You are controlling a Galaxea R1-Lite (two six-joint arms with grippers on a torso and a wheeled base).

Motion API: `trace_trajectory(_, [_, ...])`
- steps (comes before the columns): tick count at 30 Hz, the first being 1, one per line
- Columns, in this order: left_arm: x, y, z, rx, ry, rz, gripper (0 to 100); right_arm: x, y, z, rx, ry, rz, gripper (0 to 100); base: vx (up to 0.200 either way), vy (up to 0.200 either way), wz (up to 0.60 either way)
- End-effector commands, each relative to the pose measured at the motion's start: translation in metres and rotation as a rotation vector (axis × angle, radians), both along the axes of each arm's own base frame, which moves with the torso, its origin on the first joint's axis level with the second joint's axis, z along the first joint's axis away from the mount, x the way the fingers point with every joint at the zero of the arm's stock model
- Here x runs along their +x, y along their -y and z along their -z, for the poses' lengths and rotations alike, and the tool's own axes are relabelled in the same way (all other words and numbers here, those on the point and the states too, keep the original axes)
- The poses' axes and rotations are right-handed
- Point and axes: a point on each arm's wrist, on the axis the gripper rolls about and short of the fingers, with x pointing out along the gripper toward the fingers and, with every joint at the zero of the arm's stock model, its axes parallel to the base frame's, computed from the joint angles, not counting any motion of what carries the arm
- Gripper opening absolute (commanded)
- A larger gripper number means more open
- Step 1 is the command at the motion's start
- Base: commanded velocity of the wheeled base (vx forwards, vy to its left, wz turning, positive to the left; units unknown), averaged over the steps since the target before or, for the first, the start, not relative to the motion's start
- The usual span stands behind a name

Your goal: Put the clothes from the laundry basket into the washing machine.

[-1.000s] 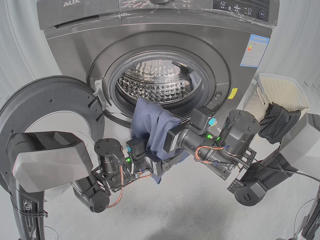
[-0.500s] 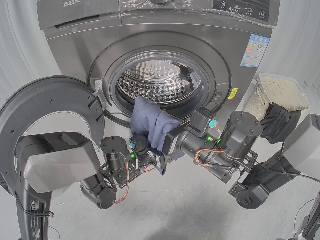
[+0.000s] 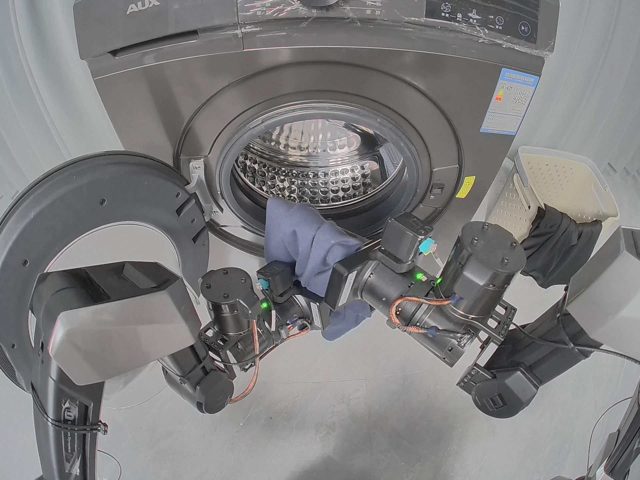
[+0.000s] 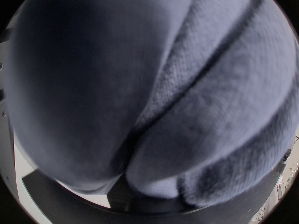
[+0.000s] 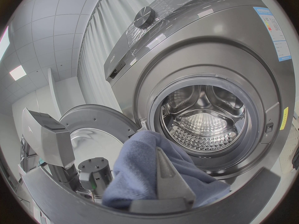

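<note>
A blue-grey garment (image 3: 303,241) is held up in front of the lower rim of the washing machine's open port (image 3: 313,161), its top still outside the drum mouth. My right gripper (image 5: 146,162) is at the port's lower edge, shut on the garment; one grey finger (image 5: 171,178) sticks out of the cloth. My left gripper (image 3: 319,309) is just below, pressed into the garment's bunched lower end, and the cloth (image 4: 149,94) covers it in the left wrist view. The cream laundry basket (image 3: 567,181) stands at the right with a black garment (image 3: 557,245) hanging out.
The round machine door (image 3: 100,201) is swung open to the left, close to my left arm. The steel drum (image 5: 202,122) looks empty inside. Grey floor (image 3: 373,401) lies open in front of the machine.
My left arm has moved right into the garment. The hanging tail of the cloth is now gathered higher. The right arm has hardly moved.
</note>
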Motion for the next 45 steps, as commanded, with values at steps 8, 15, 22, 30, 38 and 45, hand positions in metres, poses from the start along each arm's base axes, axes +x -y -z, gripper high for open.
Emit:
trace_trajectory(8, [-0.034,-0.022,-0.034,-0.005,0.003,0.002,0,0.035,0.035,-0.003,0.018,-0.002,0.145,0,0.0,0.0,0.0])
trace_trajectory(15, [-0.06,-0.038,-0.061,-0.022,0.035,0.004,0,0.037,0.046,0.001,0.008,-0.012,0.168,0,0.0,0.0,0.0])
trace_trajectory(22, [-0.076,-0.05,-0.078,-0.04,0.062,-0.001,0,0.01,0.039,0.015,-0.041,-0.063,0.107,0,0.0,0.0,0.0])
trace_trajectory(30, [-0.075,-0.056,-0.088,-0.057,0.091,-0.018,0,0.009,0.036,0.031,-0.079,-0.099,0.094,0,0.0,0.0,0.0])
trace_trajectory(38, [-0.076,-0.056,-0.091,-0.063,0.1,-0.016,0,0.003,0.028,0.029,-0.07,-0.084,0.063,0,0.0,0.0,0.0])
trace_trajectory(45, [-0.079,-0.058,-0.097,-0.075,0.115,-0.014,0,-0.021,0.04,0.03,-0.104,-0.107,0.021,100,0.0,0.0,0.0])
